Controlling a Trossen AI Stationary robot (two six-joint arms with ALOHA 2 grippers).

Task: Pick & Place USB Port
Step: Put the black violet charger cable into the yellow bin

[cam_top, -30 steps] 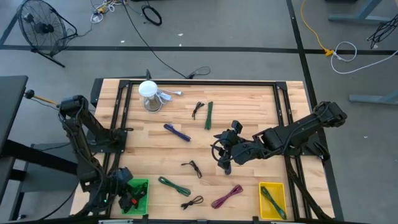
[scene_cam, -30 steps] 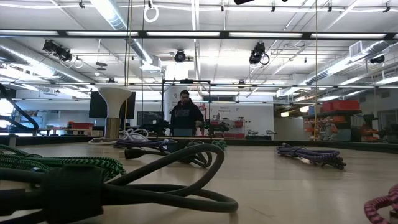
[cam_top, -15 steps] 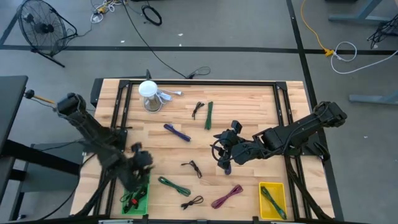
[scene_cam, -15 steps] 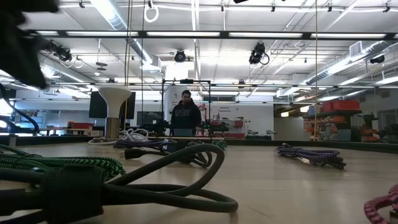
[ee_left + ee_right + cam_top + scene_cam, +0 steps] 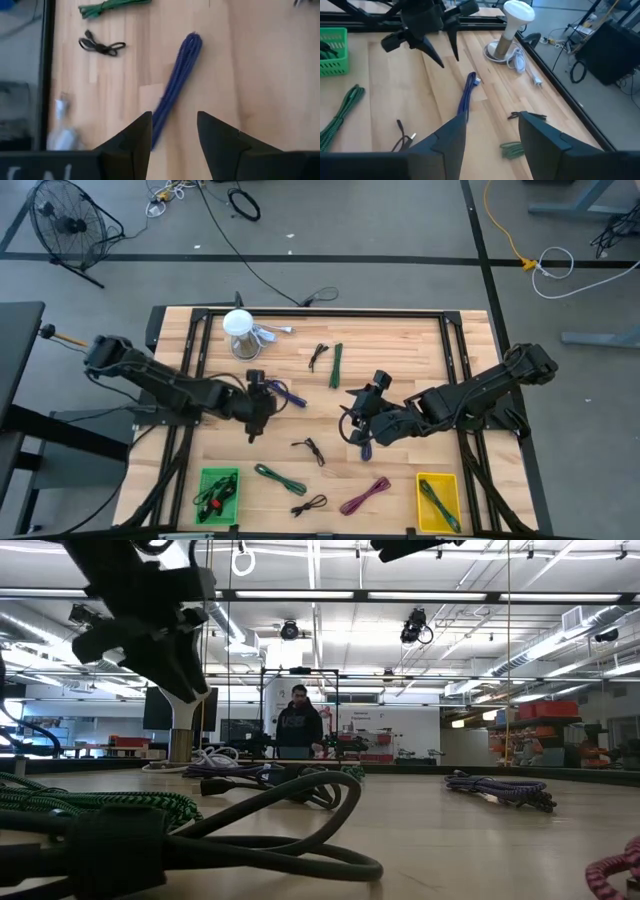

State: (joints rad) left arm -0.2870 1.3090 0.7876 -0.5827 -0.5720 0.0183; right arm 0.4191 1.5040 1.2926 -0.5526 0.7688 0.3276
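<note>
Blue cable bundle (image 5: 285,392) lies diagonally under left hand (image 5: 256,412).

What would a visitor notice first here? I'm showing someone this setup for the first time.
The left gripper hangs open over a blue cable near the table's middle, with the right gripper open nearby. Then the bright bins: a green bin and a yellow bin at the near edge.

The left gripper (image 5: 256,412) hangs over the table (image 5: 400,345) just beside the blue cable (image 5: 285,392); the right gripper (image 5: 362,435) sits mid-table, right of it. A lamp (image 5: 239,332) stands at the far left, bins (image 5: 218,494) at the near corners
</note>
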